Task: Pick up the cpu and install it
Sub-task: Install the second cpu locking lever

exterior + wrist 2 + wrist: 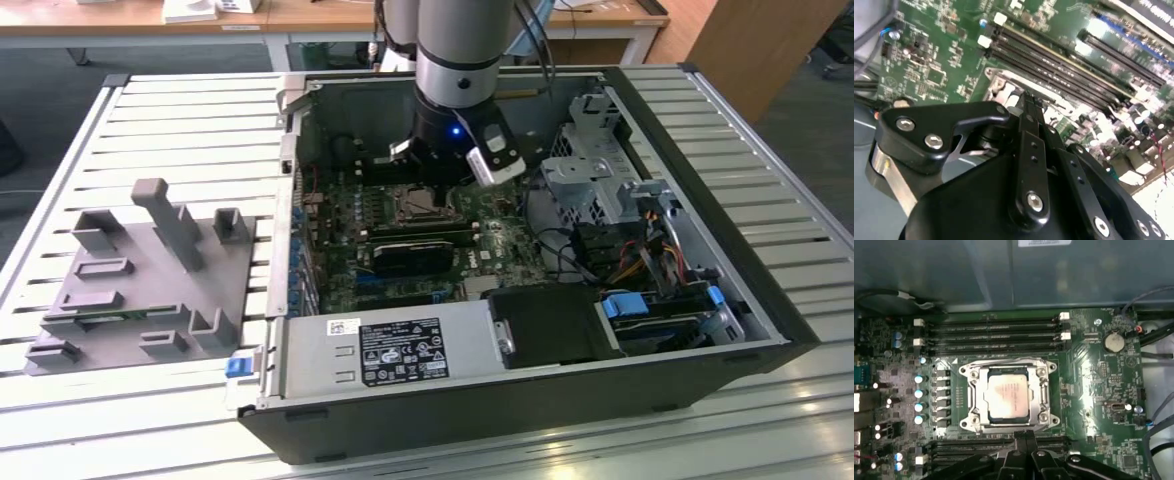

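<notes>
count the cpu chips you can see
1: the cpu lies in the socket frame on the green board. The arm may hide others.

**Metal, plastic and lacquered board**

The small square cpu has a matt, silvery metal top. Around it, a bright steel socket frame gleams on the glossy green circuit board. Nearby, the black gripper looks smooth, semi-gloss.

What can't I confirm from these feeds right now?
- Whether the cpu is fully seated: the socket frame overlaps its edges in the first wrist view.
- The claw tips: the claw's own linkages cover them in the second wrist view.
- The socket in the exterior view: partly behind the arm.
</notes>
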Tool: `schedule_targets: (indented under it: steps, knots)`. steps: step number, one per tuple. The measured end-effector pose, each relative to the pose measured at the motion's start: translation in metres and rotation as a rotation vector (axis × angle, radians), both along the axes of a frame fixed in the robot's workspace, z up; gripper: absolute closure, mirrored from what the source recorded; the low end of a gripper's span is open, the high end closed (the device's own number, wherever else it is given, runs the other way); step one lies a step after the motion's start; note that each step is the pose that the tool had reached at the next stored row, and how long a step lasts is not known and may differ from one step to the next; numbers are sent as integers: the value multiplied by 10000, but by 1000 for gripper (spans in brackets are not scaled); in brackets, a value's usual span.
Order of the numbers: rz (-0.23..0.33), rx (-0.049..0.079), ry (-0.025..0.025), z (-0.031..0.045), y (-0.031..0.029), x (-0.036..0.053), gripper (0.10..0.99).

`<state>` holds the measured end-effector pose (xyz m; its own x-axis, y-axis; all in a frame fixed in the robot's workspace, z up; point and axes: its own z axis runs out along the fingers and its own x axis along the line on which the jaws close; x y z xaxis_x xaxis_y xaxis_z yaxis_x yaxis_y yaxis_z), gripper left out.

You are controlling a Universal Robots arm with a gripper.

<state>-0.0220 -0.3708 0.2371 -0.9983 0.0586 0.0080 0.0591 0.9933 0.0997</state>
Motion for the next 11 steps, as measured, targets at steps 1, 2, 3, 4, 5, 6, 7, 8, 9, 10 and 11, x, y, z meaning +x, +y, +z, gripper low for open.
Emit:
schedule_targets:
  steps: [1, 2, 3, 4, 5, 6, 7, 8, 9, 10, 11]
  knots:
    - [2, 0, 0, -1, -4, -30, 980]
    - [2, 1, -1, -2, -8, -57, 980]
    - [3, 1, -1, -3, -13, -77, 980]
    - [4, 1, -1, -4, -17, -86, 980]
    - [5, 0, 0, -6, -20, -92, 980]
    - [5, -1, 0, -7, -28, -103, 980]
    - [5, 0, 0, -8, -37, -115, 980]
    - [6, -1, 0, -10, -43, -136, 980]
    - [6, 0, 0, -12, -47, -165, 980]
    - [6, 0, -1, -14, -50, -193, 980]
    - [5, 1, -1, -18, -52, -213, 980]
